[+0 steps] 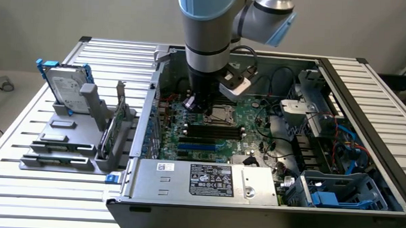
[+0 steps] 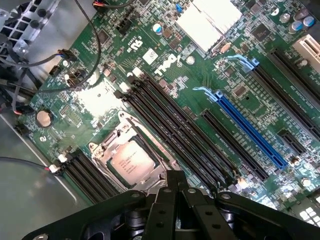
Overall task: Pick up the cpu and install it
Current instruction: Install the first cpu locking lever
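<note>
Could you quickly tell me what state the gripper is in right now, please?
Gripper: jaws shut, holding nothing; the cpu sits in the socket below.

Dull silver cpu [image 2: 131,161], green motherboard [image 2: 165,55], blue slot [image 2: 250,131], apparently black gripper [image 2: 176,192].

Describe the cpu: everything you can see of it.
The cpu is a small flat square chip with a dull silver metal top bearing faint printed text. It lies flat inside the dark metal-framed socket on the green motherboard, between rows of black memory slots. In the exterior view it sits at, just beside the arm's tip. The shut pincer hangs over its edge, holding nothing.
</note>
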